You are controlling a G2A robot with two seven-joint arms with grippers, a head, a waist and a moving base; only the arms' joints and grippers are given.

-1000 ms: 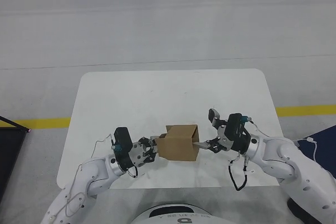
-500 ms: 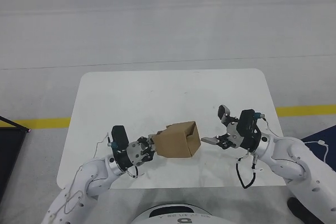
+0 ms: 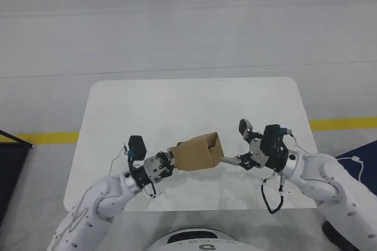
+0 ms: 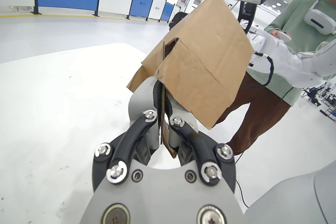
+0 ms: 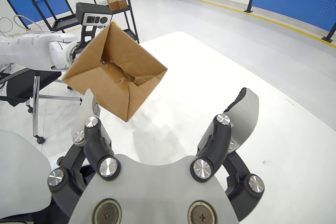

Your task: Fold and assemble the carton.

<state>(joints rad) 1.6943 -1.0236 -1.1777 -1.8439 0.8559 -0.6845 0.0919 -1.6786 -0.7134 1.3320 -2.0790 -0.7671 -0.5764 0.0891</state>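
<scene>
Left jaws clamp the brown cardboard carton (image 3: pixel 198 155) by a flap, right jaws open; hold firm, tuck flaps squarely.

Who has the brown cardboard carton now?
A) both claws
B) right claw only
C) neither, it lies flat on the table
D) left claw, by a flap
D: the left claw is shut on a flap of the brown cardboard carton, while the right claw stands open near its open end.
</scene>
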